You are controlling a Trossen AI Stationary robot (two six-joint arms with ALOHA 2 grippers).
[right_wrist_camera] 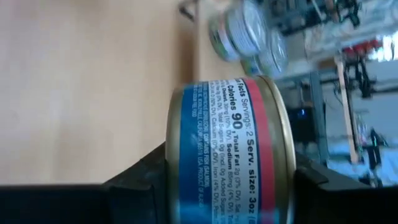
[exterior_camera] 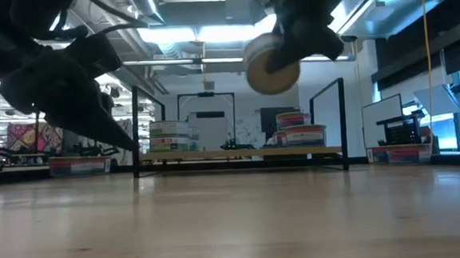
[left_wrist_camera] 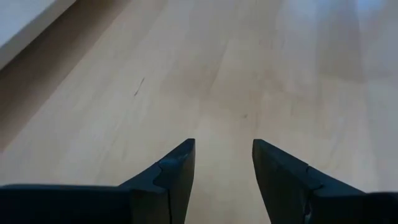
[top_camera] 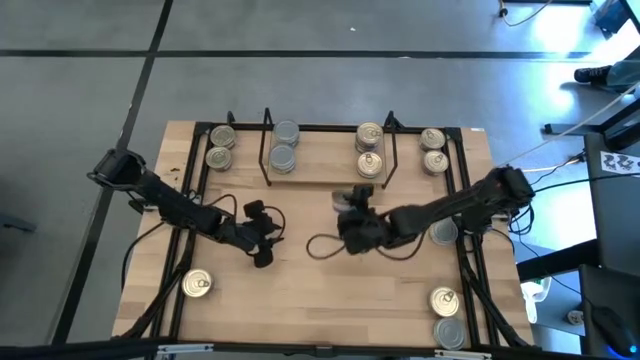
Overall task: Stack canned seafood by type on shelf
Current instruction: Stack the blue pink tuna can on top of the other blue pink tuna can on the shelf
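Note:
My right gripper (top_camera: 352, 208) hovers over the table's middle, just near of the shelf (top_camera: 325, 178), and is shut on a tin with a blue and red label (right_wrist_camera: 227, 143). The low view shows this tin (exterior_camera: 271, 62) high above the tabletop. The black wire shelf with its wooden board holds two tins on its left part (top_camera: 284, 145) and two gold-lidded tins on its right part (top_camera: 369, 148); the low view shows them as stacks (exterior_camera: 170, 137) (exterior_camera: 301, 133). My left gripper (top_camera: 262, 245) is open over bare wood left of centre (left_wrist_camera: 224, 146). My right gripper pinches the tin between its two fingers, one finger (right_wrist_camera: 143, 177) at each flat end, with the labelled curved wall (right_wrist_camera: 217, 124) facing the wrist camera. The tin is lifted clear of the table and turned on its edge.
Loose tins lie around the table: two at the far left (top_camera: 220, 147), two at the far right (top_camera: 433, 150), one by the right arm (top_camera: 443, 232), one near left (top_camera: 197, 285), two near right (top_camera: 446, 315). A cable loop (top_camera: 325, 245) hangs from my right gripper.

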